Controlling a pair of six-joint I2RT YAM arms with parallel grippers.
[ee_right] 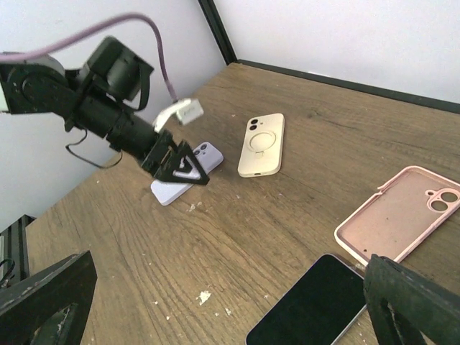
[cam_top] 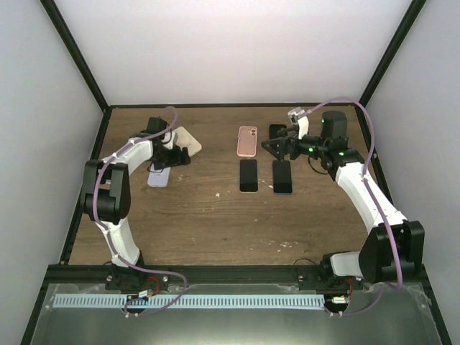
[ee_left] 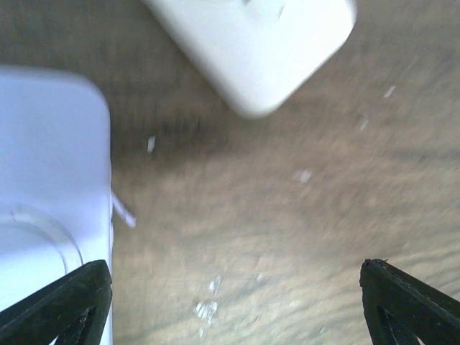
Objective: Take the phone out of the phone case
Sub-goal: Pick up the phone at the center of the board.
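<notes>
A lavender cased phone lies back-up at the left of the wooden table, long axis running near to far, slightly tilted, camera end pointing far. The left gripper hangs over its far end, fingers wide apart and empty. One cream cased phone lies just beyond it. To the right are one empty pink case and three bare phones, screens up. The right gripper hovers there with fingers spread, holding nothing.

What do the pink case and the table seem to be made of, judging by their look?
Pink case: probably silicone or soft plastic, matte; its raised rim is rounded and shows no glare.
Table: wood or wood-look laminate, matte; brown grain lines run across it.
</notes>
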